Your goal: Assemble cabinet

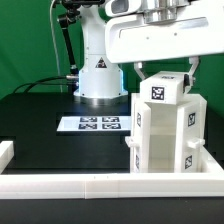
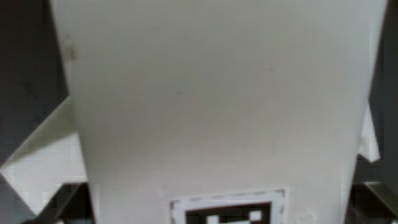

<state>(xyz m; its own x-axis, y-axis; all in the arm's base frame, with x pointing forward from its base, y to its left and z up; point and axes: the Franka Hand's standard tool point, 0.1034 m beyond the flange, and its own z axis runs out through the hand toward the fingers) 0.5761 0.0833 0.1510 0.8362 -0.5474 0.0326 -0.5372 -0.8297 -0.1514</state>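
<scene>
The cabinet [image 1: 165,135] is a tall white box with black-and-white tags, standing upright on the black table at the exterior view's right. My gripper [image 1: 164,72] comes down from above onto a separate white block at its top end. One dark finger [image 1: 138,70] stands at one side of the block and the other finger [image 1: 190,68] at the opposite side. In the wrist view the white block with a tag fills the picture, and the dark fingers [image 2: 63,205] press against its two edges. The gripper [image 2: 222,205] is shut on the block.
The marker board [image 1: 90,124] lies flat on the table, to the exterior view's left of the cabinet. A low white wall [image 1: 100,185] runs along the front, with a side piece [image 1: 6,152] at the left. The arm's base [image 1: 100,80] stands at the back.
</scene>
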